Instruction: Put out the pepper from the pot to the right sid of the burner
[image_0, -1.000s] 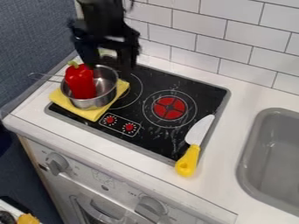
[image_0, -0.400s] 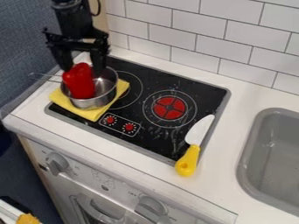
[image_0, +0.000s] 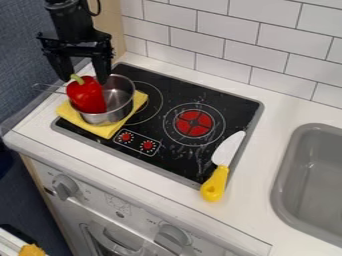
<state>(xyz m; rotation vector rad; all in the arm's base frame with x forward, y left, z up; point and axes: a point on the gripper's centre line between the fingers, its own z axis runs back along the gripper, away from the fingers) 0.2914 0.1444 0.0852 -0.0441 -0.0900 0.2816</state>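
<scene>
Your black two-finger gripper (image_0: 84, 81) hangs above a round, silvery metal pot (image_0: 119, 97) on the stovetop's left side, its fingers spread open around the top of a glossy red toy bell pepper (image_0: 87, 96) (whether they touch it, you cannot tell from here). The pepper leans inside the pot, green stem up, over a yellow cloth (image_0: 103, 130). A yellow-handled knife (image_0: 214, 185) lies along the black stovetop's (image_0: 180, 162) right edge.

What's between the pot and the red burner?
In the camera view, next to the pot comes the yellow cloth's edge, then black cooktop with part of a white ring.
</scene>
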